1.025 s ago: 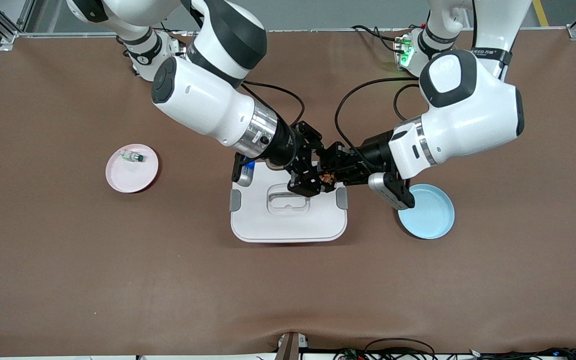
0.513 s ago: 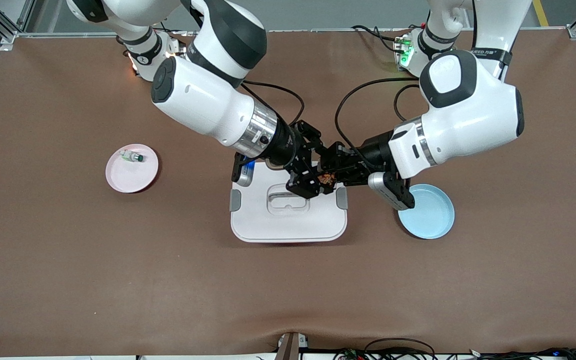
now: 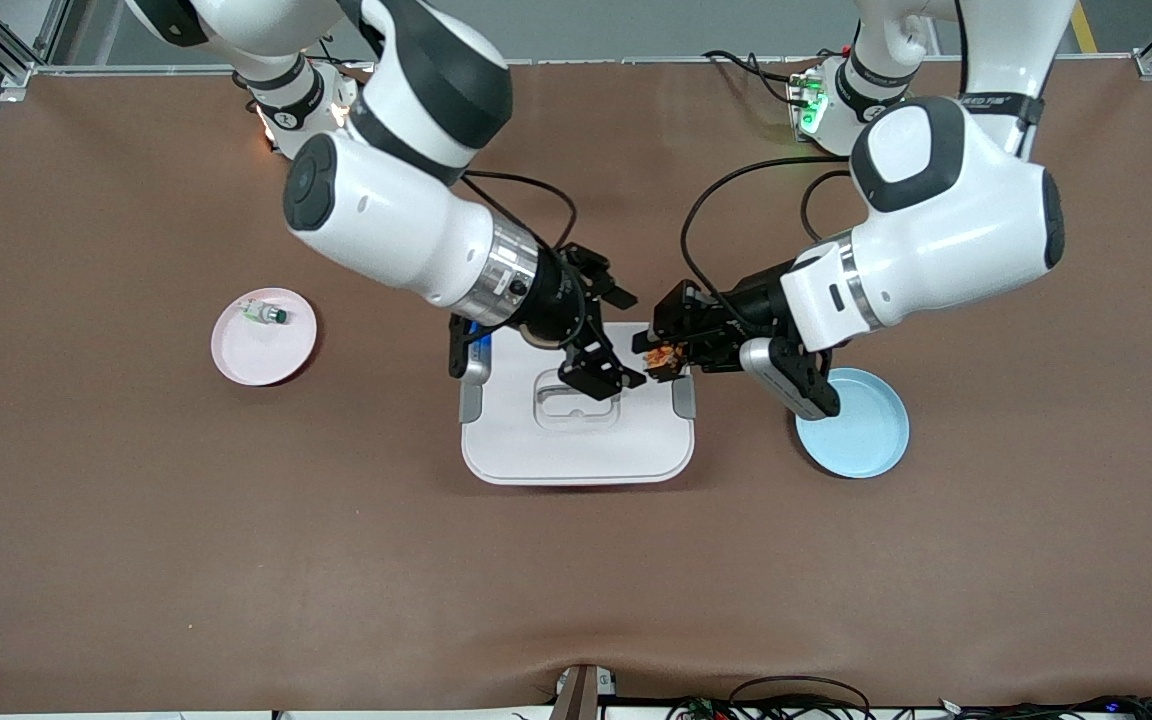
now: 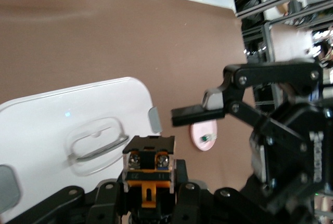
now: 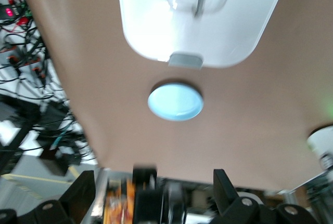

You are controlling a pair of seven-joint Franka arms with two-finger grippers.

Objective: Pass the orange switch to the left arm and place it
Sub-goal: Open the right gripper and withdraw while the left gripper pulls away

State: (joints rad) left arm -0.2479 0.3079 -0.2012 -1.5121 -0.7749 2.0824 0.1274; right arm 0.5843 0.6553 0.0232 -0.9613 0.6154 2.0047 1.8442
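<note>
My right gripper [image 3: 614, 335] has let go and backed off the orange switch [image 3: 663, 357].
Left gripper [image 3: 658, 358] pinches its boxy black-and-orange body above the glossy white rounded box [image 3: 536, 445].

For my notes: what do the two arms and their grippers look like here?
Both arms are glossy white with rounded shells and black joint caps. Each has a silver metal ring at the wrist, a grey wrist camera and black cables looping along it. The left gripper and right gripper are black, angular linkages with visible screws. A green light glows at the right arm's base.
</note>
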